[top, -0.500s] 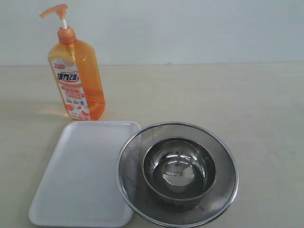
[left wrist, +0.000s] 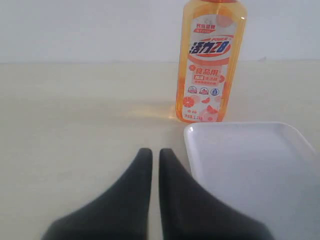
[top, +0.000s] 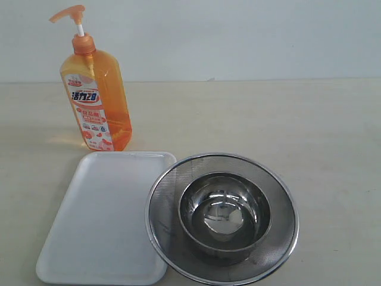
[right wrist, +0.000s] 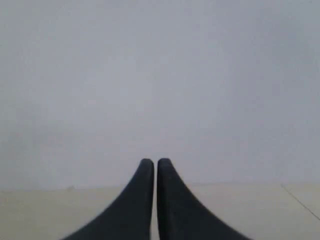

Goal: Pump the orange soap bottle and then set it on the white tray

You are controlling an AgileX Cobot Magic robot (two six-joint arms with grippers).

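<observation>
In the left wrist view the frame cut off the roots of the left fingers (left wrist: 142, 170), one side of the white tray (left wrist: 250, 165) and the pump head of the orange soap bottle (left wrist: 210, 65). In the exterior view the rim of a round steel mesh strainer (top: 162, 205) covered part of the tray's right edge; whether it lay on the tray or only in front of it could not be told. A steel bowl (top: 225, 213) sat inside the strainer.

The left fingers were pressed almost together, with only a thin slit between them. They held nothing and hung over the bare bench (left wrist: 75, 110), just beside the tray's near corner. The right fingers (right wrist: 145, 180) were likewise pressed together and empty, and pointed across the bench toward a plain wall (right wrist: 160, 75).

The bottle stood upright on the bench just behind the tray's far edge, not on it, with its pump raised. Its white-and-pink label read "活力28" in blue under a small "POWER", with "食品用" lower down. The finer print and the badges were too small to read.
</observation>
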